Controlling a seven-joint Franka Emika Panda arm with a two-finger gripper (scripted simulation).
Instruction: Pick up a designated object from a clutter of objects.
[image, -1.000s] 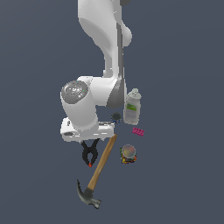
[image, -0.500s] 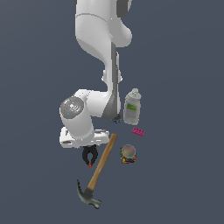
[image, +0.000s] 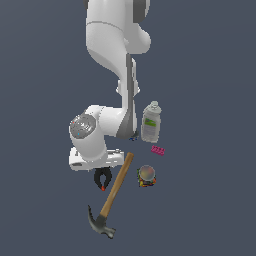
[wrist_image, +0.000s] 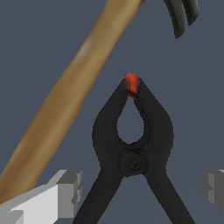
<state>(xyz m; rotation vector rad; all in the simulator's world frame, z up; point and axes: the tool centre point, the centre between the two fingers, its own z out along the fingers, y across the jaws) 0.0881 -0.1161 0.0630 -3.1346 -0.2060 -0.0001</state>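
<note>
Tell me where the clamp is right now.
In the exterior view the clamp lies just below the gripper, on the exterior view's left of the hammer; in the wrist view it sits between the open fingers.

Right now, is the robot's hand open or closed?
Open. In the wrist view the gripper has its fingers wide apart on either side of the black clamp, not touching it.

Arm (image: 107, 132) low over black clamp (image: 103, 179); hammer (image: 112, 197) just beside; bottle (image: 151, 123) upright.
</note>
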